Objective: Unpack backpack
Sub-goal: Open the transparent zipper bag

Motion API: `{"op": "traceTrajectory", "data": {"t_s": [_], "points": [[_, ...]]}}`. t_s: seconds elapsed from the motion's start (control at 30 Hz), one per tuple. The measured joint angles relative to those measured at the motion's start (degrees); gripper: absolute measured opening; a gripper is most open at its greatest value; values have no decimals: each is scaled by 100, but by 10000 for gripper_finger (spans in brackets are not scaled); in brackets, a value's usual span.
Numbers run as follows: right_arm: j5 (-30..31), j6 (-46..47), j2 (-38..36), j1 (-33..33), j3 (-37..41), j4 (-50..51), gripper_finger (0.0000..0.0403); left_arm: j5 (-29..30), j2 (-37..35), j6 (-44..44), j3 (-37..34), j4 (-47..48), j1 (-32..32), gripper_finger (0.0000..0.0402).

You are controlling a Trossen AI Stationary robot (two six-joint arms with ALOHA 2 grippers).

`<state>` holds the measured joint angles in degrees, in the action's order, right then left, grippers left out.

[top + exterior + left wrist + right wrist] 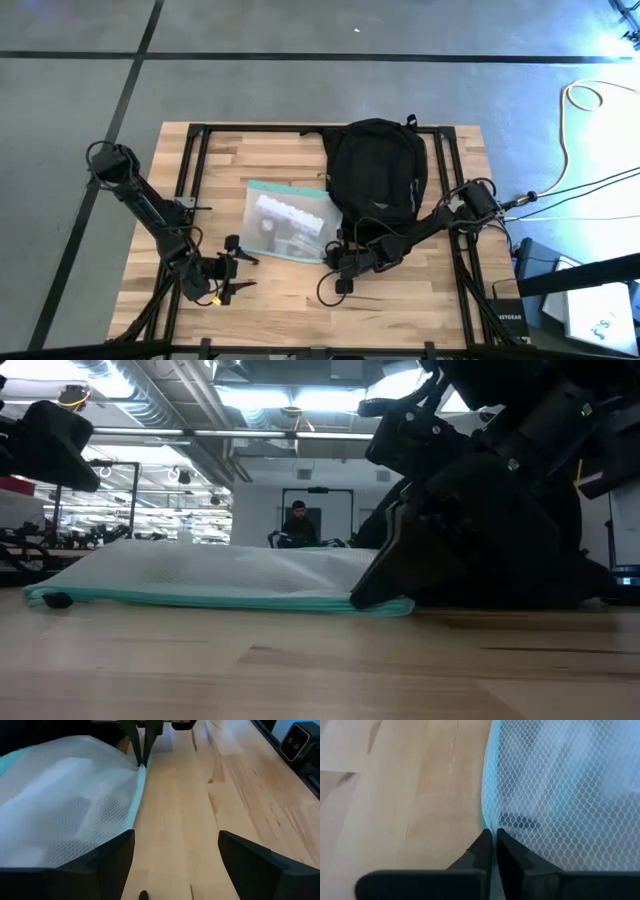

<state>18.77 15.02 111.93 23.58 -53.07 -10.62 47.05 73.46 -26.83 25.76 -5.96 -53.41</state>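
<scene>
The black backpack (375, 165) lies at the table's far right, with its top toward the far edge. Next to it on its left, a clear mesh pouch with a teal edge (288, 220) lies flat on the wood. My right gripper (336, 262) is at the pouch's near right corner and is shut on its edge. My left gripper (243, 272) stands open just off the pouch's near left corner. Nothing is between its fingers (115, 865), and the pouch and bare wood lie in front of them. In the low view the pouch (200, 575) lies in front of the backpack (520, 550). My right gripper pinches the pouch's teal edge (489, 822) between its two fingers, close to the near right corner. The fingers slant down from the table's right side. The pouch lies flat on the table, and only its edge is in the fingers (142, 755).
Black frame rails (190, 160) run along the table's left, far and right sides. Cables (590, 95) and boxes lie on the floor to the right. Bare wood lies free along the near edge (290, 305). A person (298, 520) is in the room beyond the table.
</scene>
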Motion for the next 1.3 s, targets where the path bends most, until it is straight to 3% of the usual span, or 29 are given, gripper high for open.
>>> {"op": "traceTrajectory", "data": {"t_s": [0.37, 0.73, 0.8, 0.93, 1.0, 1.1, 1.2, 1.3], "points": [[107, 263, -1059, 1, 32, 247, 0, -162, -935, -659, 2, 2632, -43, 272], [775, -275, -1922, -101, 18, 365, 1, -228, -948, -746, -12, 4515, -48, 272], [780, -318, -2000, -186, 14, 373, 1, -296, -939, -546, -132, 4329, -44, 272], [758, -311, -2058, -451, 14, 395, 1, -1025, -828, 286, -441, 3346, -13, 272], [336, -243, -2057, -556, 14, 399, 0, -1135, -707, 233, -569, 3041, -7, 272], [-84, -320, -2009, -602, 14, 408, 0, -956, -504, 144, -649, 2930, -17, 272], [88, -257, -2008, -589, 12, 424, 0, -357, -291, 229, -654, 2836, -13, 272], [127, -227, -2006, -600, 12, 434, 0, -270, -163, 771, -669, 2556, -4, 272]]}}
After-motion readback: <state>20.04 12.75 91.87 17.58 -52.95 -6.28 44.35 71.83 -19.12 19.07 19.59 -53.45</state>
